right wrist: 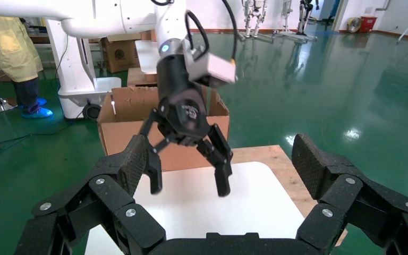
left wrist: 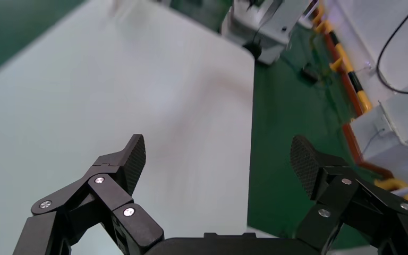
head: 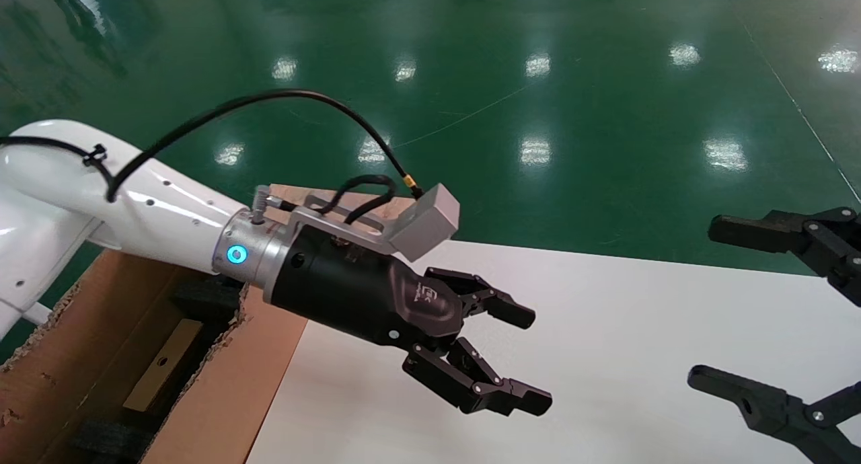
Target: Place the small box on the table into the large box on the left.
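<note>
L gripper point(head: 501, 356) hangs mid-frame over the table point(head: 639, 356), jaws wide open, holding nothing; small box point(head: 163, 363) looks already down in the large box point(head: 222, 410) at lower left, so I judge the place step done w/ only retreat left. R gripper point(head: 773, 316), right edge, also open & empty, is partly cut off; most of the small box is hidden by carton walls & foam.
</note>
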Action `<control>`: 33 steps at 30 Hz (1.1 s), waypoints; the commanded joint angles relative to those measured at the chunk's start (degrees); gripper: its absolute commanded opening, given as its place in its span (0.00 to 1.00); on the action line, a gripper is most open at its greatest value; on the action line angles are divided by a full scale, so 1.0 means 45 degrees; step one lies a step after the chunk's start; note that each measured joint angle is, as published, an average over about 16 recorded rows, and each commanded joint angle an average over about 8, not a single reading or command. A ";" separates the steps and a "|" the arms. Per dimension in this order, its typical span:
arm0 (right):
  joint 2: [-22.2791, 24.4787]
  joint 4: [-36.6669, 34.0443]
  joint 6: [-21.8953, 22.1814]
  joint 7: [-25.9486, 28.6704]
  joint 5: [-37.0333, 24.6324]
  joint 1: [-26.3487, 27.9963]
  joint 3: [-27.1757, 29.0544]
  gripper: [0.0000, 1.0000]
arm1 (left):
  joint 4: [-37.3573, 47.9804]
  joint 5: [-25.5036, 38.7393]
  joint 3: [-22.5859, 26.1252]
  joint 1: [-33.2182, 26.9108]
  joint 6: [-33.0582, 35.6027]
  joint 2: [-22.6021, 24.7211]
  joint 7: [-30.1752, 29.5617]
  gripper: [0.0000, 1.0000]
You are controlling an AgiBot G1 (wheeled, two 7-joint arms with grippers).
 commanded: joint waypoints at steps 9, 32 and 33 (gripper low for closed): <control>0.0000 0.0000 0.0000 0.0000 0.0001 0.0000 -0.0001 1.00 | -0.1520 -0.0551 -0.3765 0.2447 0.0036 -0.0862 0.1760 1.00; 0.0003 -0.0002 0.0005 -0.0002 0.0004 -0.0003 -0.0001 1.00 | -0.3662 -0.1361 -0.9145 0.5934 0.0084 -0.2083 0.4133 1.00; 0.0003 -0.0003 0.0005 -0.0002 0.0005 -0.0003 -0.0001 1.00 | -0.3644 -0.1357 -0.9095 0.5902 0.0084 -0.2073 0.4120 1.00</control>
